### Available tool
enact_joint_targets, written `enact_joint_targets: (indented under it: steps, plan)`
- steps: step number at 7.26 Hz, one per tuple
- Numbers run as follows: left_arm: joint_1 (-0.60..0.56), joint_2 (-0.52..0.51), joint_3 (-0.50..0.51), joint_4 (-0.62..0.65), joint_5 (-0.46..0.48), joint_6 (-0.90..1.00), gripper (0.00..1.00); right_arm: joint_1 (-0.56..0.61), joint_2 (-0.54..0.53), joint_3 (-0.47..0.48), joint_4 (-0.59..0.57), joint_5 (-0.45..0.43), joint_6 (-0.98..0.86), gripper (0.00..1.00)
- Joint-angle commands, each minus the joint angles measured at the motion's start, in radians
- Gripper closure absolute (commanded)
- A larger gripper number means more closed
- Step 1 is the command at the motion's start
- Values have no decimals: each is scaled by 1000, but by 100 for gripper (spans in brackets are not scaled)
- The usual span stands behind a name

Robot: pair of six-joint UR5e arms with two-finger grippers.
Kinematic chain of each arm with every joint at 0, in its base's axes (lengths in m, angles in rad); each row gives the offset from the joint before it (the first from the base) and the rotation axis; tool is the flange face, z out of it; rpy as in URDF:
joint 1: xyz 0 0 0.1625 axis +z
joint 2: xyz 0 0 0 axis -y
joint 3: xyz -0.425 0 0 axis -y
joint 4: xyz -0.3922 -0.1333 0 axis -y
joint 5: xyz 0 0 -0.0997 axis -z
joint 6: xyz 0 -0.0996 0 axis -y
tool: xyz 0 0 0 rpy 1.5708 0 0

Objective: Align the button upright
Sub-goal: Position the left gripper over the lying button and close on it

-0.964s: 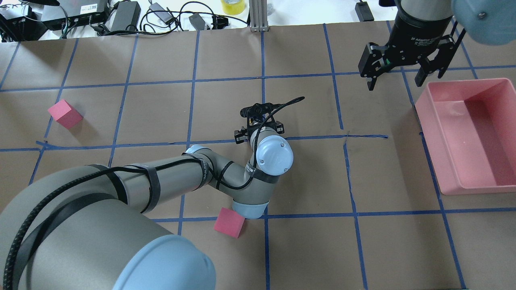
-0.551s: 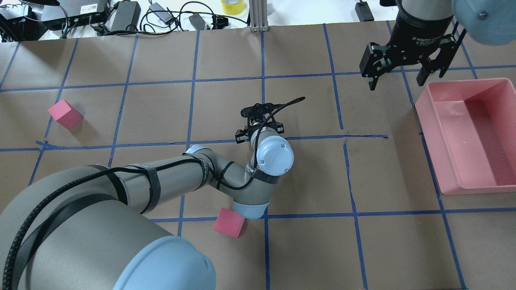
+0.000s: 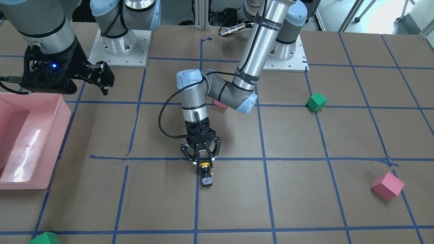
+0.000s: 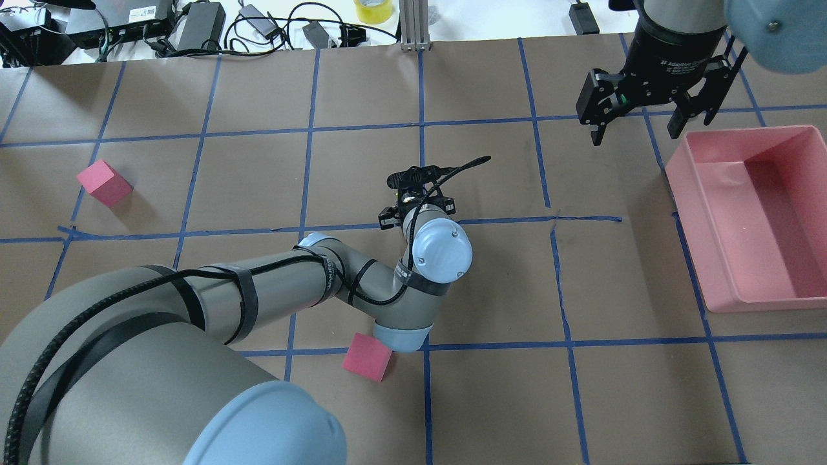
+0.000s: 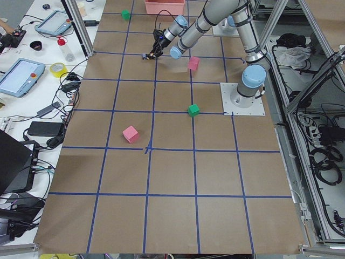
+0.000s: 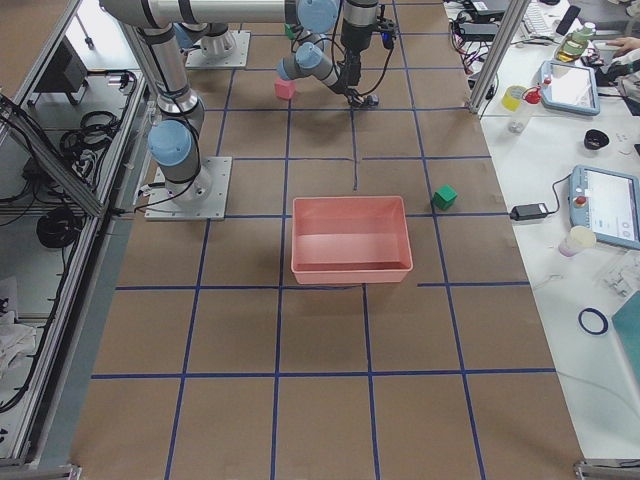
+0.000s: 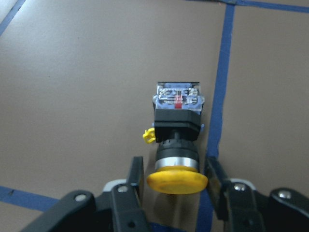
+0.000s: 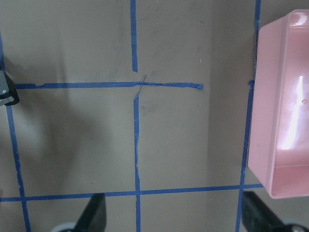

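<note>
— How much of the task can be counted as done?

— Little. The button (image 7: 177, 140) is seen lying on its side on the brown paper near the table's middle. In the left wrist view its yellow cap is turned to 6 o'clock and its contact block to 12 o'clock. A blue tape line runs just at its 3 o'clock side.

— And the left gripper (image 7: 175, 169)?

— It is lowered at the cap end and opened only a little wider than the cap. One of the fingers (image 7: 136, 175) is set at 9 o'clock of the cap, the other at 3 o'clock. A slim gap is seen on each side, so nothing is judged to be gripped yet.

— What is left?

— The closing on the cap, the tipping onto the contact block and the release are all judged to remain.

— Is the right gripper (image 4: 634, 132) involved?

— No. It is held wide apart and empty at 2 o'clock of the overhead view, beside the pink bin (image 4: 694, 226).
</note>
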Motion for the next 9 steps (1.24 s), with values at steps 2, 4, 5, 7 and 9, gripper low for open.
enact_joint_targets:
  steps: [2, 4, 5, 7, 9]
  plan:
    - [-2, 23, 0, -2, -5, 4, 86, 0, -1, 1, 1, 0, -1, 0]
    - [-2, 83, 6, -18, -18, 82, 87, -2, -1, 1, 1, 2, -1, 0]
    - [-2, 119, 8, -65, -65, 85, 87, 0, -2, 1, 1, 6, -1, 0]
    - [9, 207, 27, -260, -106, 86, 88, 0, -2, 2, 2, 3, -1, 0]
    - [33, 276, 73, -476, -179, 84, 91, 0, -4, 1, 2, 3, -1, 0]
